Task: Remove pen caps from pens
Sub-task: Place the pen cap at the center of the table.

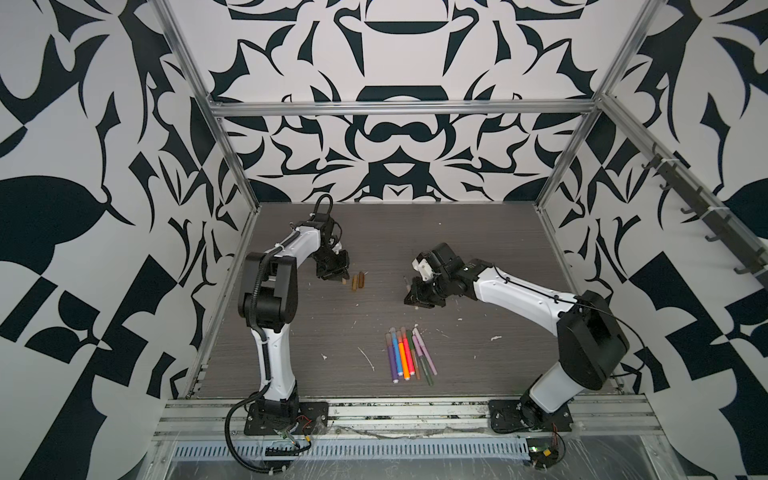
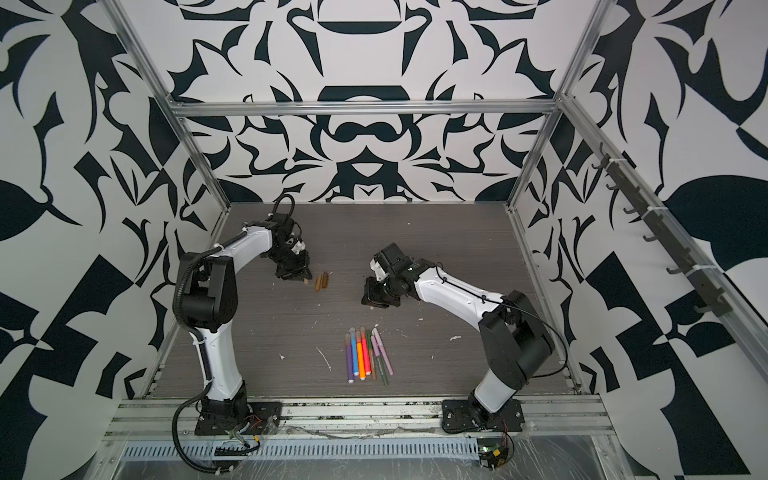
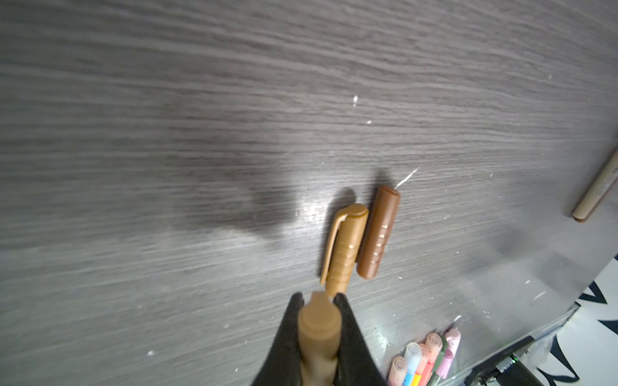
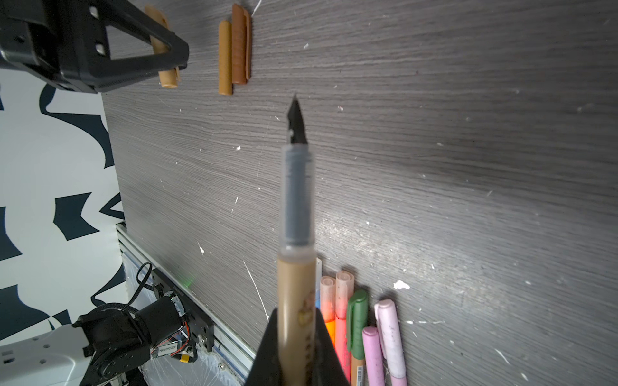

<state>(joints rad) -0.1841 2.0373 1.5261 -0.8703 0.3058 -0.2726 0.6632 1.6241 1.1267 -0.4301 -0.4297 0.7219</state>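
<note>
My left gripper (image 3: 319,297) is shut on a tan pen cap (image 3: 319,329), low over the table at the back left (image 1: 334,276). Just beside it lie two loose pen caps, an ochre one with a clip (image 3: 346,247) and a brown one (image 3: 379,234), side by side in both top views (image 1: 358,281) (image 2: 322,281). My right gripper (image 4: 296,312) is shut on a tan pen (image 4: 296,294) whose black brush tip (image 4: 296,123) is bare and points toward the back of the table. Several capped pens (image 1: 409,355) lie in a row near the front middle.
White flecks of debris (image 1: 366,358) dot the dark wood-grain table (image 1: 478,249). Aluminium frame posts and patterned walls close in the left, right and back sides. A metal rail (image 1: 395,409) with both arm bases runs along the front edge.
</note>
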